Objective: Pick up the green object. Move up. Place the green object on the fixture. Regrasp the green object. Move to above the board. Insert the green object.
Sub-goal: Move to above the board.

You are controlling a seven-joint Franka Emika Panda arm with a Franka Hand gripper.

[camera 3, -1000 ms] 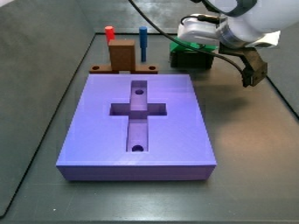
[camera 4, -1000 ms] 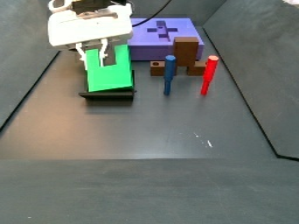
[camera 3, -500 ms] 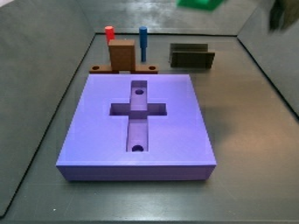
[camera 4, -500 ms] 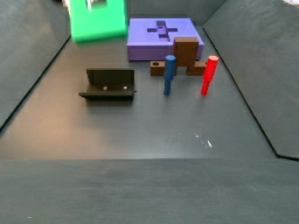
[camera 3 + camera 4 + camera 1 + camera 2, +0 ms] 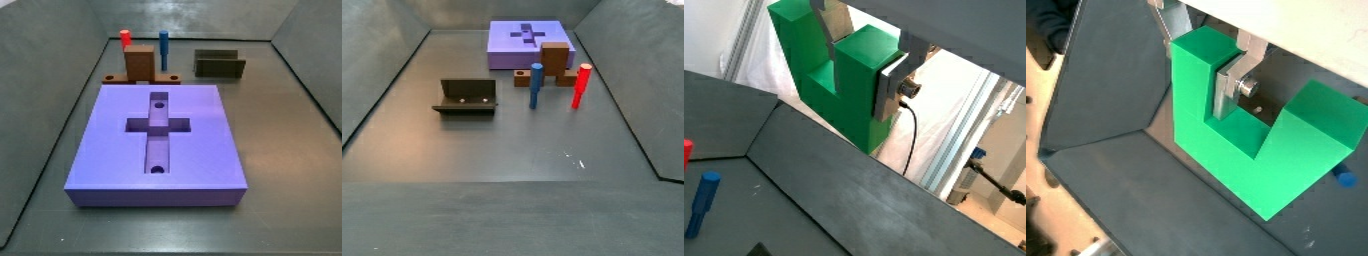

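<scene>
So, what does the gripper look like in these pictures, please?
Only the wrist views show the gripper, high above the floor. Its fingers are flat silver plates under a pale body. A small round metal fitting sits on a finger. A black cable hangs nearby. Neither side view shows the arm.

In both wrist views the gripper (image 5: pixel 862 50) is seen above the floor, its fingers (image 5: pixel 1227 92) closed on the green object (image 5: pixel 1247 135); neither is seen in the side views. The fixture (image 5: pixel 466 97) is placed left of the pegs (image 5: pixel 536 85), which are standing next to the block (image 5: pixel 139 62) behind the board (image 5: pixel 160 140).
</scene>
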